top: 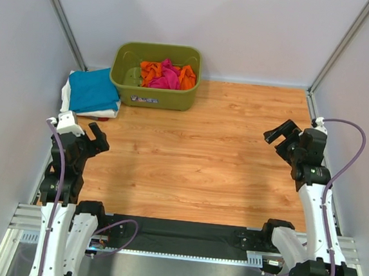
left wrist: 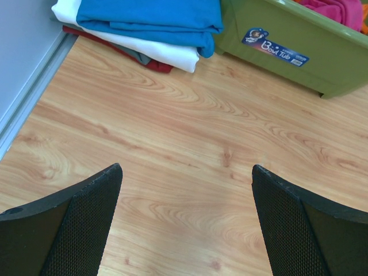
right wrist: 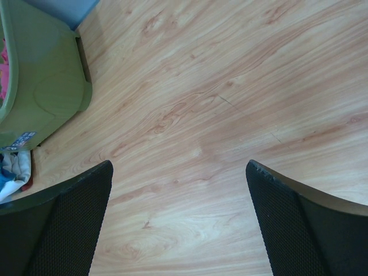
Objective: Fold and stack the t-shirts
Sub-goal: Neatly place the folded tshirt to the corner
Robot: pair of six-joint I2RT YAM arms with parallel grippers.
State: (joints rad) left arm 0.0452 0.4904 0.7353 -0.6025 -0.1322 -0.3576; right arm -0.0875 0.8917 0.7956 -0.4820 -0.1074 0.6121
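Left gripper (left wrist: 187, 224), jaws spread and empty, hovers on the near side of the folded teal-blue t-shirt (left wrist: 150, 20) at far left; right gripper (right wrist: 179, 221), equally spread, is well apart from it.

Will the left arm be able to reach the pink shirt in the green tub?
Probably yes. The left gripper is open, the table between it and the tub is bare, and the pink shirt lies on top, uncovered.

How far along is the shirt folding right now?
Done: a teal-blue shirt lies folded on a white shirt at far left. In hand: nothing; left gripper and right gripper are open and empty. Left: pink shirt and orange shirt sit crumpled in the green tub.
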